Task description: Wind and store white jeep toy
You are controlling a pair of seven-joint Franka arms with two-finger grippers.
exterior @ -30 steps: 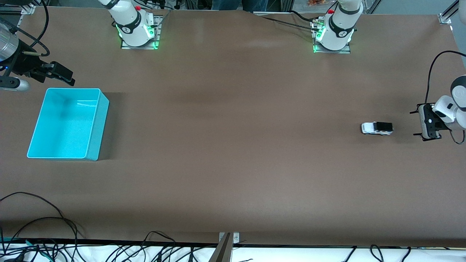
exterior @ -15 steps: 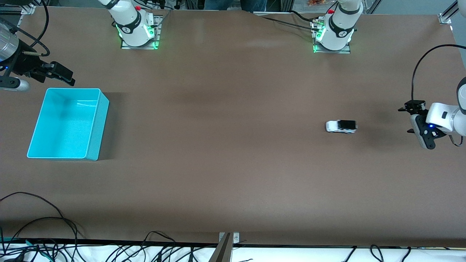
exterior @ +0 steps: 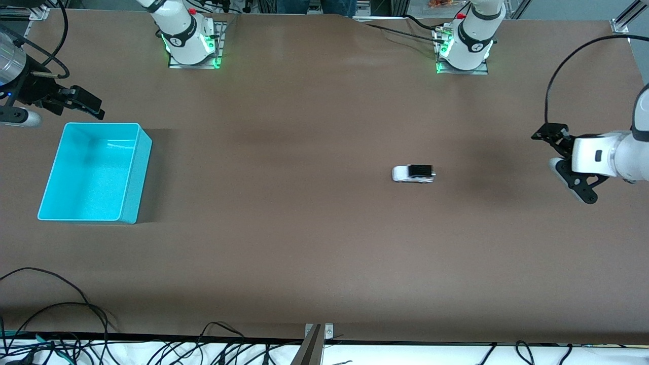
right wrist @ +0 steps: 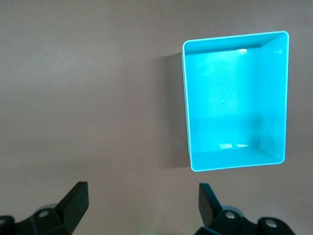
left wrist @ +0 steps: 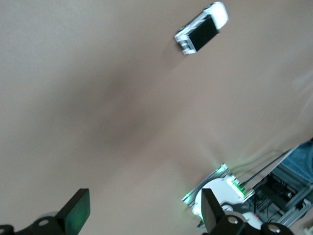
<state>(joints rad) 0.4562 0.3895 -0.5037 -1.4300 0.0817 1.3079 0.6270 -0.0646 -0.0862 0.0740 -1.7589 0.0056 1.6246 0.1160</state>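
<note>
Jeep [exterior: 413, 173] sits alone mid-table, well apart from the bin [exterior: 133, 187]. Left gripper [exterior: 564, 161], wide, empty, hangs toward the jeep's left-arm end. Right gripper [exterior: 83, 106], wide, waits by the bin. Storing seems next: grasp the jeep.

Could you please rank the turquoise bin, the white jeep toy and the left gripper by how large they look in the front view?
1. turquoise bin
2. left gripper, raised, so partly nearness
3. white jeep toy

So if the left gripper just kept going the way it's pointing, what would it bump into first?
Probably just the bare table. The open left gripper points down at brown tabletop; the toy car sits off to one side of that line, so it would likely miss it, though depth is hard to judge.
</note>
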